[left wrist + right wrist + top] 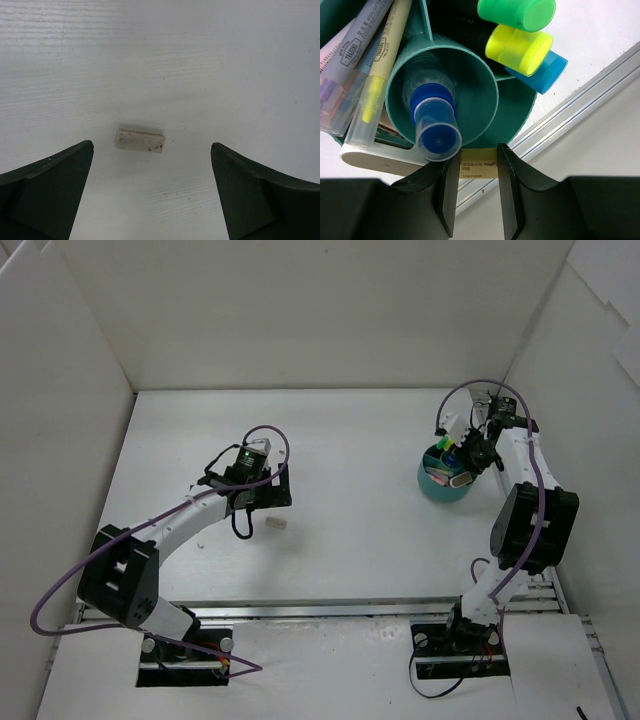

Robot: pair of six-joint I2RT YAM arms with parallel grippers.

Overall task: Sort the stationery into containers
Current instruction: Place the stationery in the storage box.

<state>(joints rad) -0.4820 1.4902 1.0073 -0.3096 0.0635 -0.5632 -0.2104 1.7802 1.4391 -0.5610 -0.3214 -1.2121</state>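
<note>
"Why is the left claw (152, 145) hanging spread so wide?"

"It's straddling the beige stick (140, 140), which is lying flat on the surface (200, 60) around 8 o'clock from centre. I'd say it's lining up a pinch."

"And the right claw (476, 159)?"

"It's pinching a tan cube (479, 168) at the rim of the teal tub (440, 492), out at 3 o'clock, probably for dropping in. I'm not making out which compartment it's hanging over."

pale pens (355, 65): tops cut off at the upper-left edge.
highlighters (520, 47): bodies lost in shadow inside teal tub (516, 111).
tan piece (479, 168): only a strip shows between fingers of right gripper (478, 156).
left gripper (151, 146): finger bases cut off below.
</note>
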